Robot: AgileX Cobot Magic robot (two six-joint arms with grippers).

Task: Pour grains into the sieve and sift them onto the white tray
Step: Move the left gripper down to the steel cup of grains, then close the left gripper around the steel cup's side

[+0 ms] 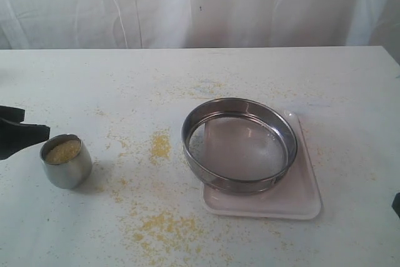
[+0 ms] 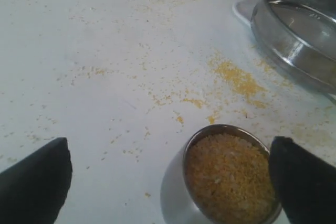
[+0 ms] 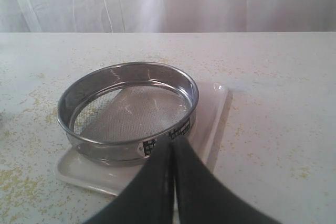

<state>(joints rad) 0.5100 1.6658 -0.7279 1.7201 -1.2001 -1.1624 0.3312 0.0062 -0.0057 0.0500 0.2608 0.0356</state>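
Observation:
A small steel cup [image 1: 66, 168] full of yellow grains [image 1: 63, 151] stands on the table at the left. My left gripper [image 1: 28, 124] hovers just left of it. Seen from the left wrist, that gripper [image 2: 168, 145] is open wide and the cup [image 2: 173, 192] with its grains [image 2: 228, 177] lies between the fingers, close to one finger [image 2: 304, 182]; contact cannot be told. The sieve [image 1: 237, 185] rests on the white tray [image 1: 300, 201], its mesh bare. My right gripper [image 3: 173, 142] is shut on nothing, short of the sieve [image 3: 105, 150] and the tray [image 3: 210, 114].
Spilled grains lie on the white table in a patch [image 1: 160, 145] between cup and sieve and a wider scatter [image 1: 162, 223] near the front edge. A white curtain [image 1: 200, 4] hangs behind the table. Only a dark tip of the right arm [image 1: 396, 204] shows at the edge.

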